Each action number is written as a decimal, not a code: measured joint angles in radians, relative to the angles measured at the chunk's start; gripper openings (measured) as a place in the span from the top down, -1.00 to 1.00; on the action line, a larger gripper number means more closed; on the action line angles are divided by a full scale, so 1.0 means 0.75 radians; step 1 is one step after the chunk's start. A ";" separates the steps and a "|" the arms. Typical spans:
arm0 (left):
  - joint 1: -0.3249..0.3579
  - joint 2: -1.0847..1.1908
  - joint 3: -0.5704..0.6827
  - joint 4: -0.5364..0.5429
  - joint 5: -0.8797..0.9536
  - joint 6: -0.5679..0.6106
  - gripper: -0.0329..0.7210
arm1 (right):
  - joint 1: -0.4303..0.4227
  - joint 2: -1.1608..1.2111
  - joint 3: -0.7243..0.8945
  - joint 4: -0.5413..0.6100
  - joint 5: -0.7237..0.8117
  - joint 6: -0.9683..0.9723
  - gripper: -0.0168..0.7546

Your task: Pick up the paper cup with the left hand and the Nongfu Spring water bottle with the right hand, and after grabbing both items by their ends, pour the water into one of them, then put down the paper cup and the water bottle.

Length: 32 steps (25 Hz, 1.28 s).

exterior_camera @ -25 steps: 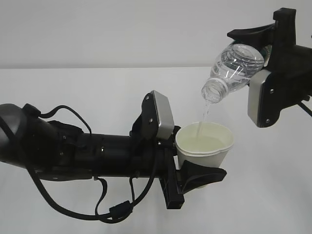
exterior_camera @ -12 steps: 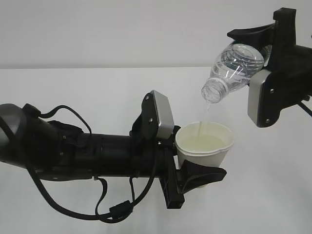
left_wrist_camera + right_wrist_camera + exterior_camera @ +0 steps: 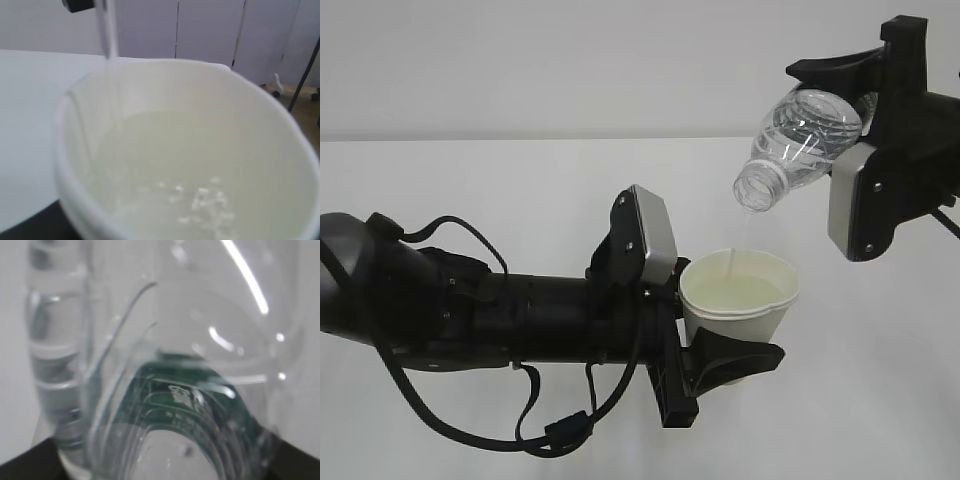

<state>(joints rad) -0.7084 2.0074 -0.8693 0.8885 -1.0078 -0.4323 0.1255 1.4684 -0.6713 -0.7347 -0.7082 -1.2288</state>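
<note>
tilted bottle (image 3: 800, 140) above cup (image 3: 740, 300); white table (image 3: 470, 180) behind.

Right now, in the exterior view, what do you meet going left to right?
Black left arm with cables and black gripper → off-white paper cup → clear ribbed plastic bottle → black right arm's gripper.
</note>
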 joint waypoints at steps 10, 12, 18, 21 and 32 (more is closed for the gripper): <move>0.000 0.000 0.000 -0.017 0.000 0.005 -0.20 | 0.000 0.000 0.000 0.000 0.000 -0.005 -0.25; 0.000 0.000 0.000 -0.029 0.000 0.005 -0.20 | 0.000 0.000 0.000 0.000 -0.002 -0.007 -0.25; 0.000 0.000 0.000 -0.032 0.000 0.008 -0.20 | 0.000 0.000 0.000 0.000 -0.002 -0.010 -0.25; 0.000 0.000 0.000 -0.032 0.000 0.008 -0.20 | 0.000 0.000 0.000 0.000 -0.002 -0.012 -0.25; 0.000 0.000 0.000 -0.046 0.000 0.008 -0.20 | 0.000 0.000 0.000 0.000 -0.003 -0.011 -0.25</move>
<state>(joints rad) -0.7084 2.0074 -0.8693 0.8537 -1.0078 -0.4260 0.1255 1.4684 -0.6713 -0.7347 -0.7104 -1.2370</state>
